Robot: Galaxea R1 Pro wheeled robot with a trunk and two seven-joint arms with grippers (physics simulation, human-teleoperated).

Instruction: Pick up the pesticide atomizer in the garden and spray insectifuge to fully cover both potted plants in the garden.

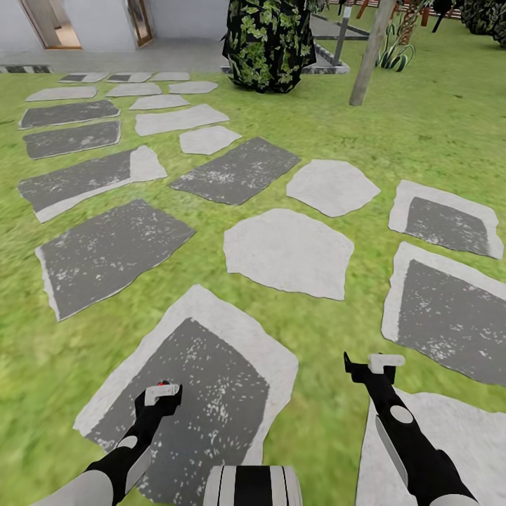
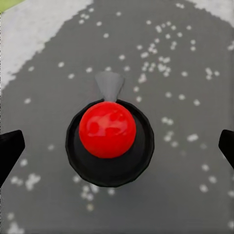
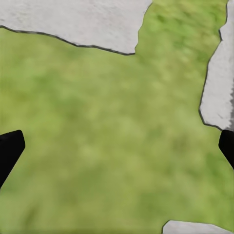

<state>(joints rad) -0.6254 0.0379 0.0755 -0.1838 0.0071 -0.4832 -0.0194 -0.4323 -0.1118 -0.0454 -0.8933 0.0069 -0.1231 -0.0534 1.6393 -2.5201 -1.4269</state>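
The pesticide atomizer (image 2: 110,141) is being seen from above in the left wrist view, its red top and dark round body lying midway between the two black fingertips of the left pincer (image 2: 117,148), with a pale nozzle pointing away from the camera. The fingertips are standing wide apart at the picture's edges, but the bottle is being held by the left pincer, in the air above the stone. Beneath the bottle a dark grey speckled stepping stone (image 1: 204,393) is showing. In the head view a small red spot is being glimpsed at the left pincer (image 1: 163,393), low over that same stone. The right pincer (image 1: 376,363) is being held over the lawn (image 3: 112,141) between pale stones; its fingertips are spread wide, open and empty. Further off, a leafy bush (image 1: 268,42) and a grey post (image 1: 371,53) are standing on the grass.
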